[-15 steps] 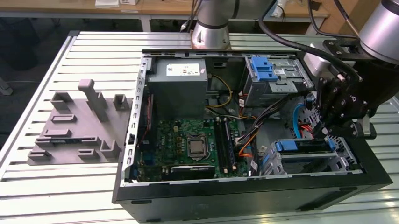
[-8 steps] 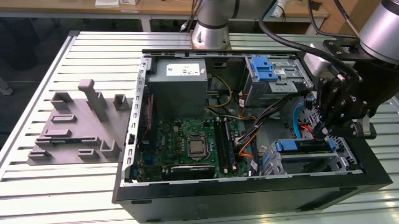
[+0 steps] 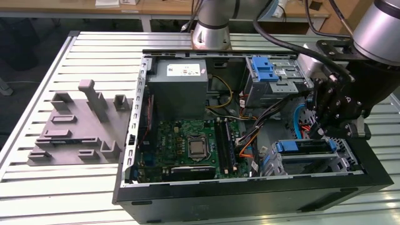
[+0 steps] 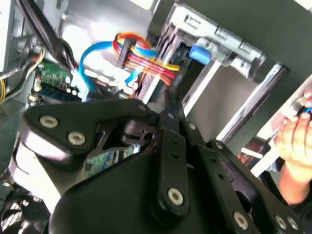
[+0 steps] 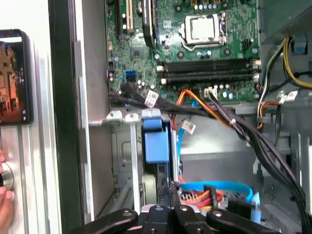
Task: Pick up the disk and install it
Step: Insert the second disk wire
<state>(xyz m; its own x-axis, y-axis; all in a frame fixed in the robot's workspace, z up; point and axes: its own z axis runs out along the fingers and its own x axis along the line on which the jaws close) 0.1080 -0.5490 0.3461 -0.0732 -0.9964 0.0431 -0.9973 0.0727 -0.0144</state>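
Note:
The disk (image 3: pixel 305 146), a flat drive in a blue carrier bracket, lies in the metal drive bay (image 3: pixel 347 161) at the front corner of the open computer case, on the exterior view's right. My gripper (image 3: pixel 325 135) hangs just above it, fingers pointing down. In the first wrist view the gripper (image 5: pixel 168 191) is shut with nothing between its thin fingertips, close to the disk's blue bracket end (image 5: pixel 157 144) in the bay. The second wrist view shows the shut gripper (image 4: pixel 168 103) pointing toward the bay and the blue bracket (image 4: pixel 200 52).
Bundled cables (image 5: pixel 219 114) and a light-blue data cable (image 4: pixel 87 63) run beside the bay. A grey power supply box (image 3: pixel 181 89), a second bay with a blue latch (image 3: pixel 263 70) and the motherboard (image 3: pixel 187 145) fill the case. A person's hand (image 4: pixel 292 146) is by the case's outer wall.

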